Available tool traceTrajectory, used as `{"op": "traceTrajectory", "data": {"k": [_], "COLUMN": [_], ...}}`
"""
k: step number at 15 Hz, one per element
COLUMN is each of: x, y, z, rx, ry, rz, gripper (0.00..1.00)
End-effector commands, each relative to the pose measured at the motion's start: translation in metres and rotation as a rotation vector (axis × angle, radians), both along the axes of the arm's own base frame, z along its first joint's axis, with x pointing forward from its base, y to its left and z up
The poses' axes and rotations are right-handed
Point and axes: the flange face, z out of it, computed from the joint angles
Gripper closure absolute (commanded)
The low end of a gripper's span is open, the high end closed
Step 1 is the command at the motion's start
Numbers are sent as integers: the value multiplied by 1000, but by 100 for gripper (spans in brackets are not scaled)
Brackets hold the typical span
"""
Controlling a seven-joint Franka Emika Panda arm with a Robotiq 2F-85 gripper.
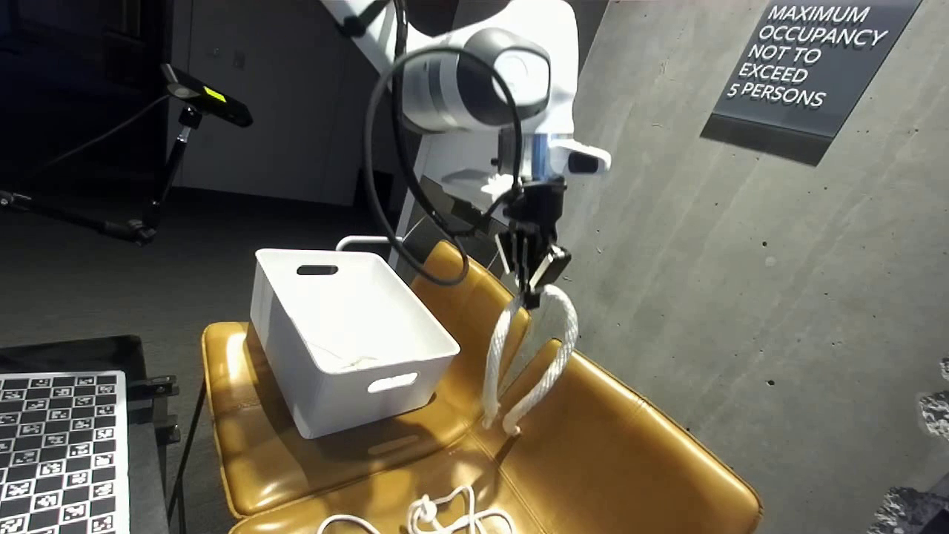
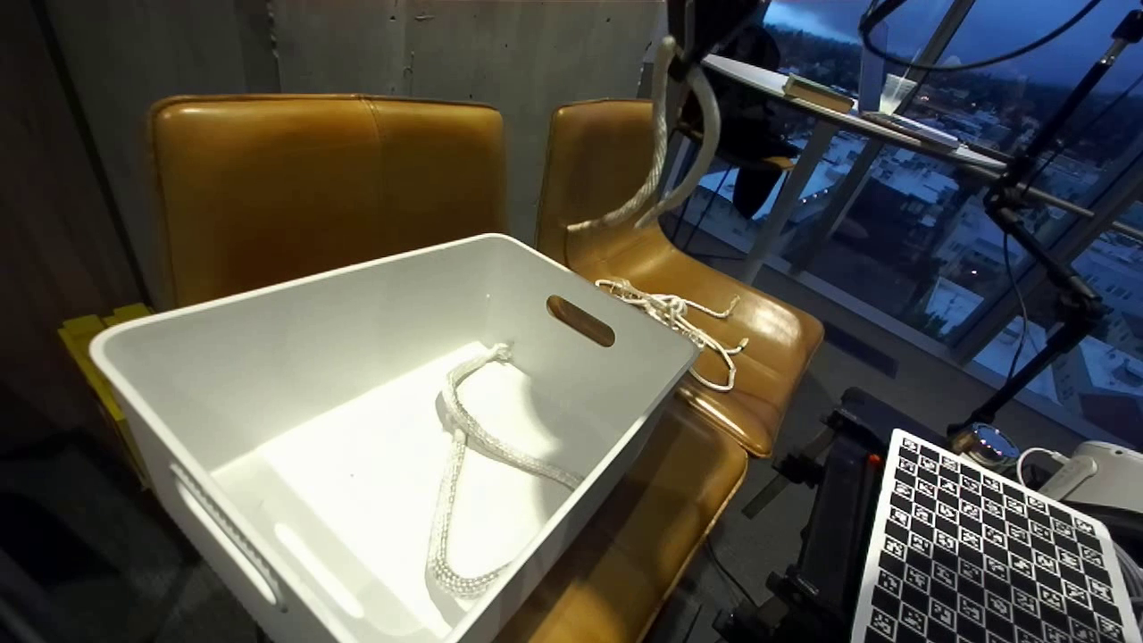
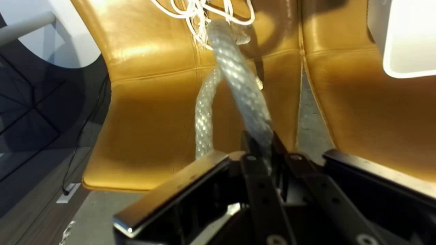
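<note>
My gripper [image 1: 531,295] is shut on a thick white braided rope [image 1: 552,371], pinching it near its middle. Both rope ends hang down in a loose inverted U, seen in both exterior views. In the wrist view the rope [image 3: 238,81] comes out from between the fingertips, and its other leg passes behind the left side of the gripper. Below the rope is a tan leather chair [image 2: 768,326] with a tangle of thin white cord [image 2: 670,308] on it. A white box [image 2: 357,268] sits on the neighbouring chair; a second thick rope [image 2: 446,500] lies inside it.
A concrete wall [image 1: 712,297] rises behind the chair backs. Beside the chairs stands a dark table carrying a checkered marker board [image 2: 973,545]. A camera [image 1: 211,100] is mounted on a thin black arm. A black cable loops from my arm.
</note>
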Motion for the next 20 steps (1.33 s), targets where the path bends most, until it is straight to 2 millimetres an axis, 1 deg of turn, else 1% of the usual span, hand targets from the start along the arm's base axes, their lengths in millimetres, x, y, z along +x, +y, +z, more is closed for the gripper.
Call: {"op": "traceTrajectory", "data": {"k": [1, 2, 4, 5, 7, 9, 11, 15, 17, 18, 20], "x": [-21, -27, -37, -41, -54, -70, -87, -124, -136, -139, -145], "y": [26, 32, 45, 51, 71, 96, 126, 197, 227, 236, 247], "z": [71, 84, 102, 107, 109, 104, 97, 83, 75, 71, 58], "rx": [-8, -6, 5, 11, 23, 38, 53, 62, 62, 65, 68], "ry": [-49, -63, -76, -78, -70, -53, -34, -13, -11, -7, 7], "rz": [11, 20, 36, 44, 67, 96, 128, 208, 247, 266, 312], "gripper": [97, 97, 97, 97, 97, 97, 97, 97, 97, 97, 97]}}
